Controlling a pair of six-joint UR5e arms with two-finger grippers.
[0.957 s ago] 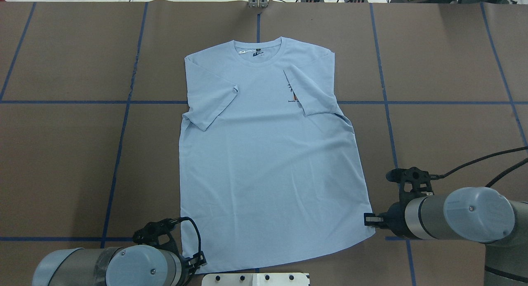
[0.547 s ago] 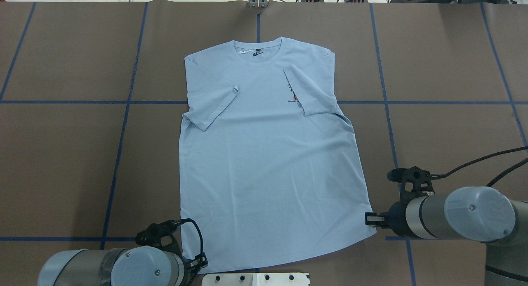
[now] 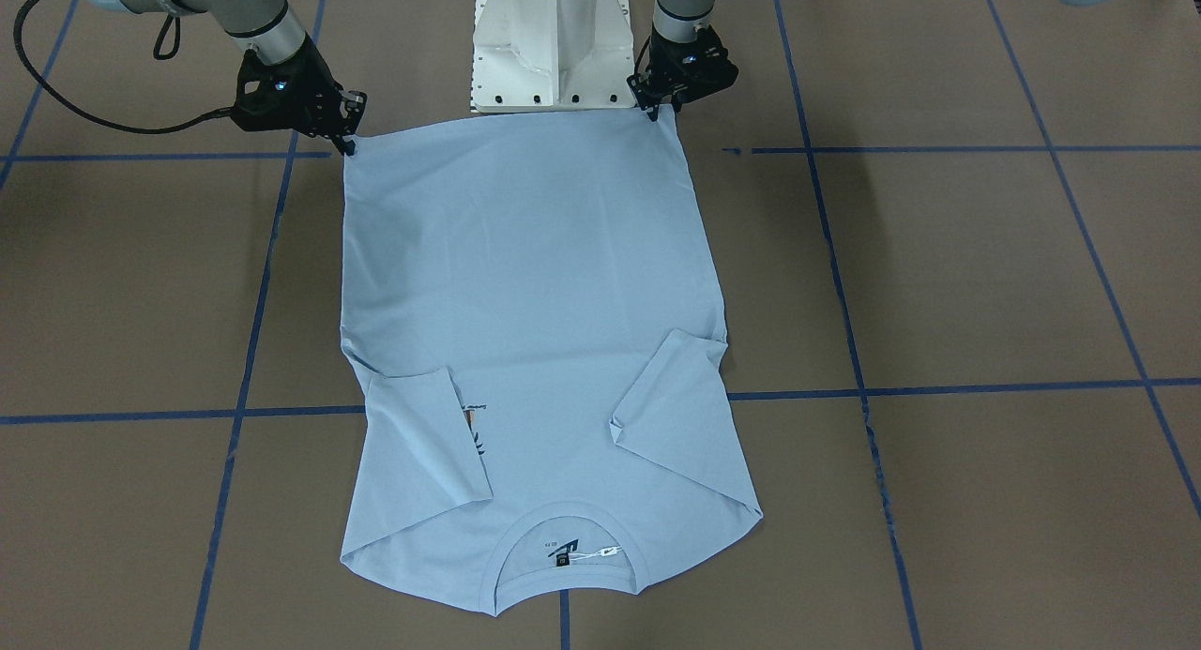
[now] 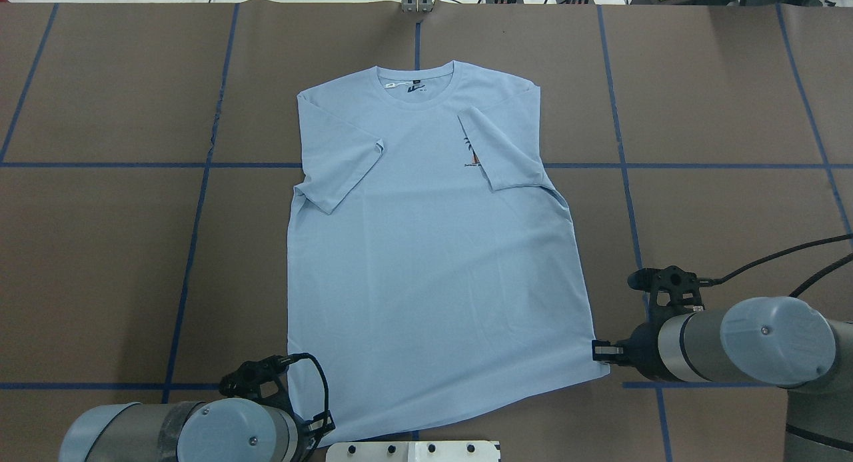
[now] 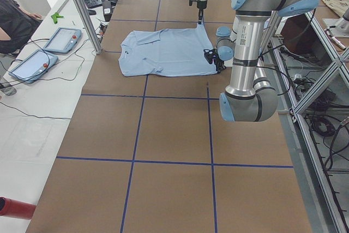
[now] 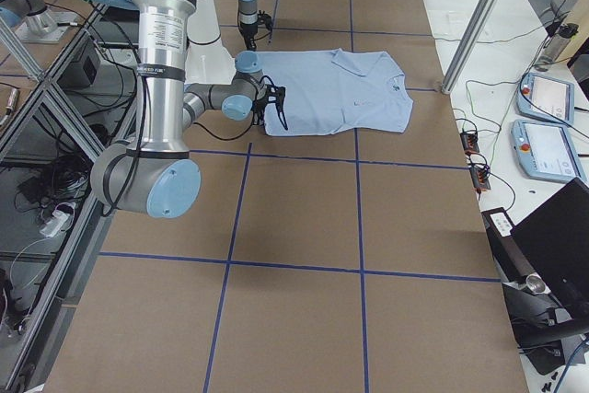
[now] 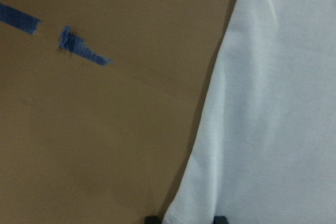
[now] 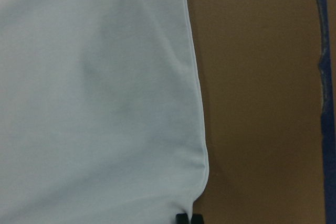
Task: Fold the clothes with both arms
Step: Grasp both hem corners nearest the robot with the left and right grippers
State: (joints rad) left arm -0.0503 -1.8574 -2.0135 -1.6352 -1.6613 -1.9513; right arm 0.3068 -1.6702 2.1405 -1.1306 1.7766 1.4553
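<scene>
Jaws of right gripper: nipped shut on T-shirt hem corner at 4 o'clock. Left gripper: parted, straddled 7 o'clock corner. Lay flat, collar at 12 o'clock; corners taken, likely, for folding hem collarward.

Print half covered, fingers cropped

The folded-in sleeve covers part of the T-shirt's palm print, and the collar label is too small to read. The left wrist view is blurred and shows only slivers of the left gripper's fingertips at its bottom edge, so its grip cannot be judged.
</scene>
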